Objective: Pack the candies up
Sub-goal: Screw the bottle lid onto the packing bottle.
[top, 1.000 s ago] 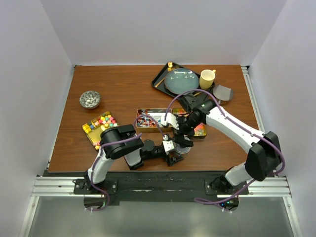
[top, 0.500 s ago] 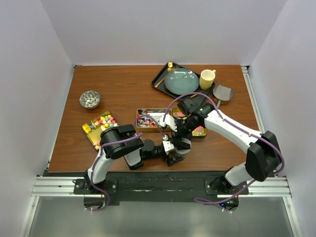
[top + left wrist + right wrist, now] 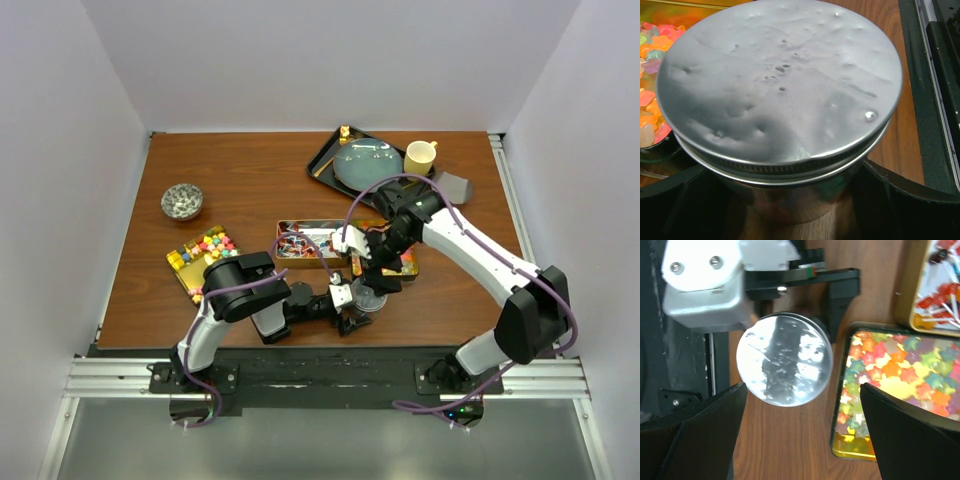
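Right gripper [image 3: 802, 390] has backed off, jaws apart, above the jar [image 3: 780, 90] left gripper [image 3: 790, 205] clamps; candies [image 3: 895, 370] alongside (light, squashy) want gentle side-pinches.

The tabletop [image 3: 250, 190] is brown wood-grain laminate. A plain white back wall [image 3: 320, 60] stands along its far edge, with a left wall [image 3: 60, 200] and a right wall [image 3: 590, 150] along its side edges. An aluminium rail [image 3: 330, 378] runs along the near edge. A second rail [image 3: 508, 200] follows the right edge. Lighting is even.
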Motion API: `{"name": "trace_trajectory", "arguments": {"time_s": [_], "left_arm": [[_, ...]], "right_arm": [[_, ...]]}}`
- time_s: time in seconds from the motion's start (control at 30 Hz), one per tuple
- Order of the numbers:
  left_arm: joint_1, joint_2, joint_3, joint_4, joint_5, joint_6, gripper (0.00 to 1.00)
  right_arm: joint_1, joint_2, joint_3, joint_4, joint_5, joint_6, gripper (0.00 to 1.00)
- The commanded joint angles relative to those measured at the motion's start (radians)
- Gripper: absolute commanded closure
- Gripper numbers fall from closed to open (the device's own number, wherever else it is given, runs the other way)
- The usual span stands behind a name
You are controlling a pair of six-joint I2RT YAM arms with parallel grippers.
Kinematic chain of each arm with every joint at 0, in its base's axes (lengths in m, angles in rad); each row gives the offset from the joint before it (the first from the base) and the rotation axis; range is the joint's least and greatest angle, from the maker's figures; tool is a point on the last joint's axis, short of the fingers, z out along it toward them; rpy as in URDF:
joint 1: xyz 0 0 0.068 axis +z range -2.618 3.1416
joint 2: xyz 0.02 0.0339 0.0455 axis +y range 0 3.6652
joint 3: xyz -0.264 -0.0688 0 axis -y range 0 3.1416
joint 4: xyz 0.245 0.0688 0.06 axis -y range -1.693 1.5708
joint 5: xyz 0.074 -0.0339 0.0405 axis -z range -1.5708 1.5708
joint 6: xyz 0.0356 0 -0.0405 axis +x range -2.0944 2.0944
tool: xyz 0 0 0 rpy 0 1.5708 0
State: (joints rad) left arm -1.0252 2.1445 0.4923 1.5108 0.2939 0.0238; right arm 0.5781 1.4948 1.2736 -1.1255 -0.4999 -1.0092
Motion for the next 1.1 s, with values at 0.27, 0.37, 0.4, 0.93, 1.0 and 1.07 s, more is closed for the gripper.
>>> {"name": "trace_trajectory", "arguments": {"time_s": [0.27,0.37,0.4,0.93,1.0,1.07], "left_arm": [[0.019,0.068,-0.038,0.046,-0.042,0.056,1.00],[0.020,0.071,-0.037,0.046,-0.047,0.048,1.00],[0.019,0.072,-0.035,0.046,-0.053,0.044,1.00],[0.059,0.094,-0.017,0.029,-0.038,-0.010,1.00],[0.060,0.095,-0.017,0.031,-0.038,-0.013,1.00],[0.065,0.100,-0.015,0.031,-0.038,-0.012,1.00]], "right_arm": [[0.042,0.094,0.036,-0.045,-0.054,-0.121,0.01],[0.040,0.085,0.038,-0.060,-0.052,-0.132,0.01],[0.042,0.081,0.036,-0.065,-0.051,-0.135,0.01],[0.040,-0.048,-0.140,-0.065,0.020,-0.091,0.02],[0.042,-0.062,-0.173,-0.071,0.041,-0.082,0.02],[0.042,-0.079,-0.198,-0.077,0.055,-0.075,0.02]]}}
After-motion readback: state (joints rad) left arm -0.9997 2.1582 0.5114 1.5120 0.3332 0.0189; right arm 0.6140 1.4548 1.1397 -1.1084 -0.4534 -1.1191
